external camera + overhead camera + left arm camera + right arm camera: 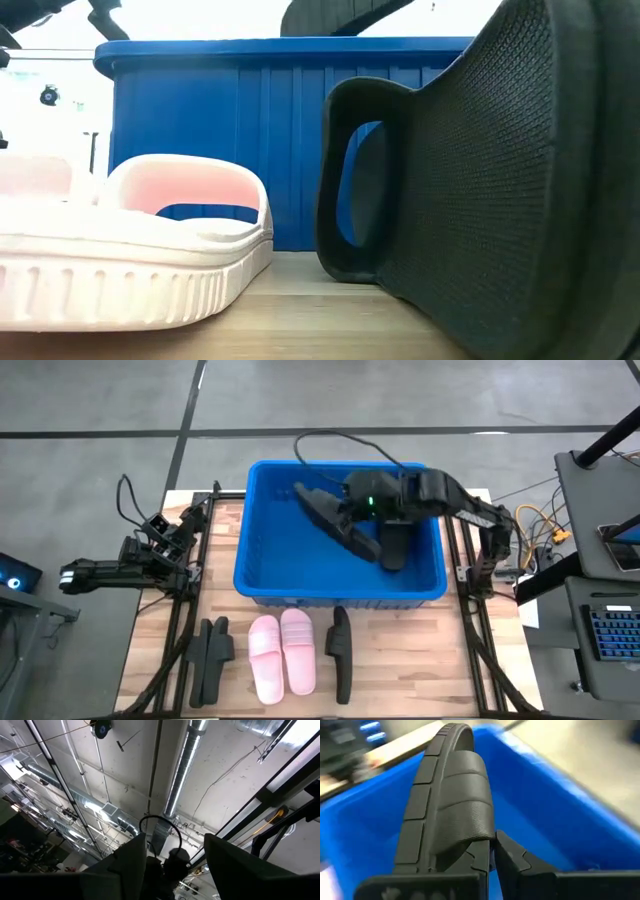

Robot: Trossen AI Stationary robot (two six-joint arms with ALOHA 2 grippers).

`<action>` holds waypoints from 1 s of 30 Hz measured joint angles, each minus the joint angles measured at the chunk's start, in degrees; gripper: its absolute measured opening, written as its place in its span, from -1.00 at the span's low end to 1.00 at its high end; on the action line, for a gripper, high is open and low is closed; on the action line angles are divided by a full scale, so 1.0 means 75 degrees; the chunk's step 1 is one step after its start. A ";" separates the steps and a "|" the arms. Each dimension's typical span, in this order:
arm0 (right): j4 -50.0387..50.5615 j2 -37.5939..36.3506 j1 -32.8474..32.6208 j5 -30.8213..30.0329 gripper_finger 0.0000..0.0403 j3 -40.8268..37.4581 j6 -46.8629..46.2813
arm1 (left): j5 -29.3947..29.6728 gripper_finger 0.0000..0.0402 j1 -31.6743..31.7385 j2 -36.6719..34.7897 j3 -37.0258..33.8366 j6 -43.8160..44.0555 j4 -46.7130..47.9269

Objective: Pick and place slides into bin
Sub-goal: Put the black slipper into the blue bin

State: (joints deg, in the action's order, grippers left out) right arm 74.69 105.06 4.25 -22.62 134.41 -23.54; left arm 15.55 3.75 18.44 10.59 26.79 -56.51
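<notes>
the right tool (pixel 352 512) hangs over the inside of the bin (pixel 262 575), its jaws pinched tight on a black slide (pixel 335 520), gripped at the strap edge as the right wrist view shows (pixel 455 795); held that way the sandal dangles tilted above the bin's floor, which looks like the pose for letting it drop clear of the walls. a second black slide (pixel 395 545) already lies inside the bin, toward its right wall. in front of the bin, on the surface (pixel 420 660), wait the rest: a pale pink pair (pixel 282 650) just before the bin's front wall, one black slide on edge (pixel 341 650) beside the pink pair, and a black pair (pixel 211 655) off the bin's front left corner. the left tool (pixel 172 865) is parked well to the left of the bin, pointed up at the ceiling, jaws partway apart and holding nothing. judging by the count, the task is perhaps a third done.
</notes>
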 joint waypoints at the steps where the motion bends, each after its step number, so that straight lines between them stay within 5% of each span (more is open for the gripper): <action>1: -0.0188 0.0003 0.0183 0.0552 -0.95 -0.0029 0.0271 | 0.0000 -0.09 0.0000 0.0000 0.0000 -0.0003 0.0003; 3: -0.0422 0.0080 0.0499 0.1115 -0.95 -0.0041 0.0552 | 0.0000 -0.09 0.0000 0.0000 0.0000 -0.0003 0.0003; 9: -0.0335 0.0639 0.1271 0.0893 -0.95 -0.0070 0.0570 | 0.0111 -0.09 -0.0003 0.0017 0.0000 -0.0006 0.0005; 20: 0.2144 0.2243 0.1394 -0.1901 -0.95 -0.0082 -0.0409 | 0.0625 -0.09 -0.0001 0.0017 0.0000 -0.0017 0.0008; 30: 0.2037 0.2794 0.1436 -0.2602 -0.95 -0.0770 0.0086 | 0.0626 -0.09 -0.0001 0.0028 0.0000 -0.0017 0.0023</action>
State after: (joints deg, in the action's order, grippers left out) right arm 89.97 126.01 15.03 -42.14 128.64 -22.90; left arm 20.24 3.74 18.64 10.59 26.65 -56.34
